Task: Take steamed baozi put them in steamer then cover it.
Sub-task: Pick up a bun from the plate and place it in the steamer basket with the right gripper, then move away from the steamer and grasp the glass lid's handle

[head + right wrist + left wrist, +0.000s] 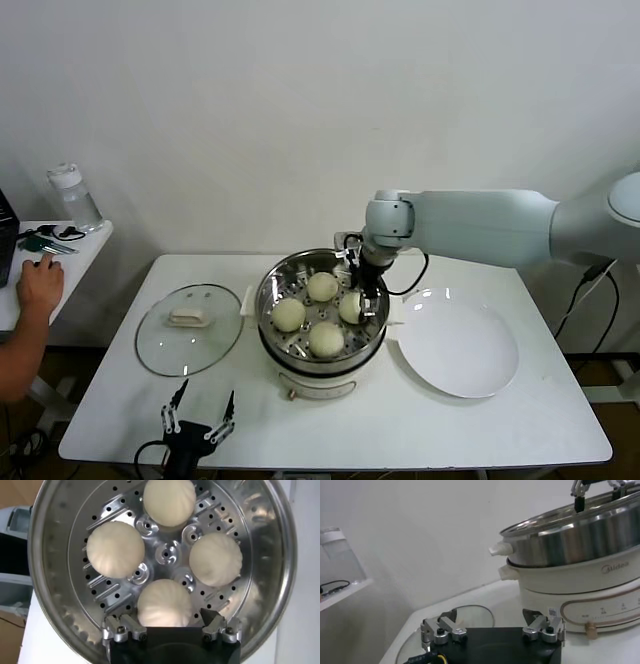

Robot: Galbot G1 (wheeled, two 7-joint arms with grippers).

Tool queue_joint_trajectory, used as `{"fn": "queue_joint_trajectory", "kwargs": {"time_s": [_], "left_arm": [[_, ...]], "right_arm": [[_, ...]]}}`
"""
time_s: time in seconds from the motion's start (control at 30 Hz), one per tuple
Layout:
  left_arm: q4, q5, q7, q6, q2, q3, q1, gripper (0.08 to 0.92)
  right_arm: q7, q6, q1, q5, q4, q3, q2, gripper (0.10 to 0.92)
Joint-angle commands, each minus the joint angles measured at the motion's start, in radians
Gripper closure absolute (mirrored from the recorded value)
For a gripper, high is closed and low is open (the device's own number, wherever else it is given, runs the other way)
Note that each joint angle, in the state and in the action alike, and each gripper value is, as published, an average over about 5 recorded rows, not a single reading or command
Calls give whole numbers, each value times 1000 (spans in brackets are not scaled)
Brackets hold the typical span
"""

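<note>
**All four baozi sit in the steamer; glass lid still on the table**

The steamer (320,345) stands at the middle of the white table (480,420), and four steamed baozi (322,286) rest on its perforated tray (165,555), spaced around the tray's centre without touching one another. The right gripper (366,300) hangs over the steamer's right rim, just above the bun on that side. In the right wrist view its fingers (122,628) are spread apart, with one bun (165,605) lying between them and nothing pinched.

The cover (189,328), a clear glass lid with a cream-white handle, lies flat on the table to the left of the steamer, just beside it. A white plate (460,348) lies to the right of the steamer, close against it.

The left gripper (200,418) is parked low at the table's near edge, in front of the lid, its fingers spread and holding nothing. A person's hand (40,283) rests on a side table (85,245) at far left, near a plastic bottle (75,196).
</note>
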Motion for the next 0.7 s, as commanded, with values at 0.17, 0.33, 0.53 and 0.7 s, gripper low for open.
{"fn": "queue_joint_trajectory", "kwargs": {"time_s": [0.17, 0.33, 0.53, 0.7], "left_arm": [[-3, 1, 0, 1, 2, -1, -1, 177], [-6, 5, 1, 4, -1, 0, -6, 177], [-10, 10, 2, 11, -4, -4, -14, 177], [-12, 19, 2, 19, -9, -11, -25, 177]], "right_arm": [[-30, 65, 98, 40, 79, 52, -153, 203], [39, 156, 106, 66, 142, 80, -280, 203], [310, 368, 12, 107, 213, 133, -490, 203], [521, 551, -345, 107, 230, 433, -658, 203]]}}
